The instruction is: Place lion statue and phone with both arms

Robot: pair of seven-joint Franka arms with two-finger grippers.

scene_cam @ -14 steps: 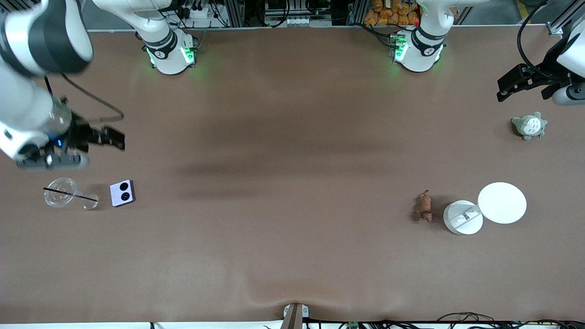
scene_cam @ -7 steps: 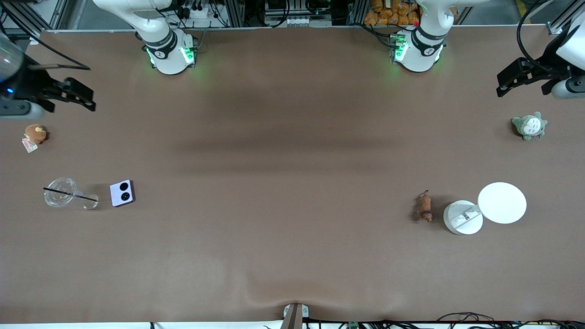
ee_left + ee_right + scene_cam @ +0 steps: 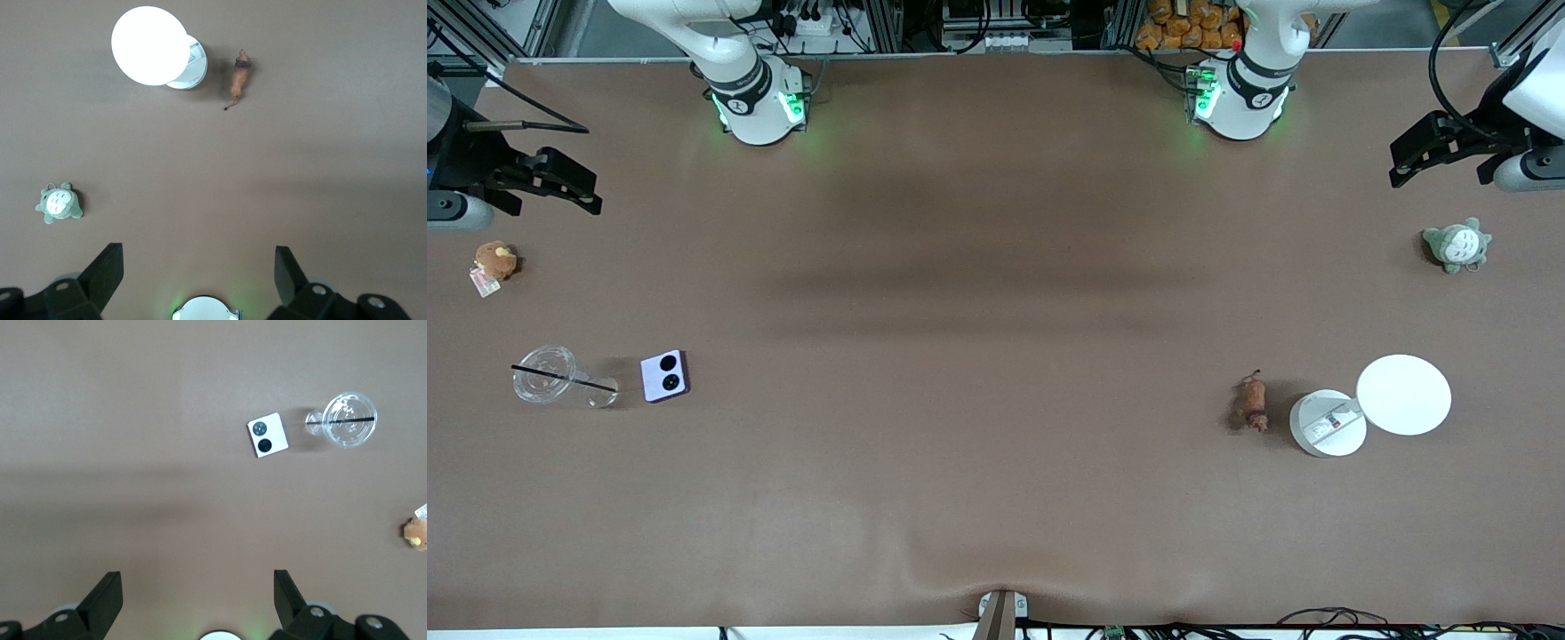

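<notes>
Lion statue beside white discs; phone beside plastic cup. Left gripper, right gripper raised over table ends, jaws spread, empty.

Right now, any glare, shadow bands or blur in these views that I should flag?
Front view: sharp; broad dark shadow bands cross the middle of the table, and green base lights tint it. Left wrist view: the large white disc is blown out to pure white. Right wrist view: evenly lit, with the phone crisp and a faint shadow band.
</notes>
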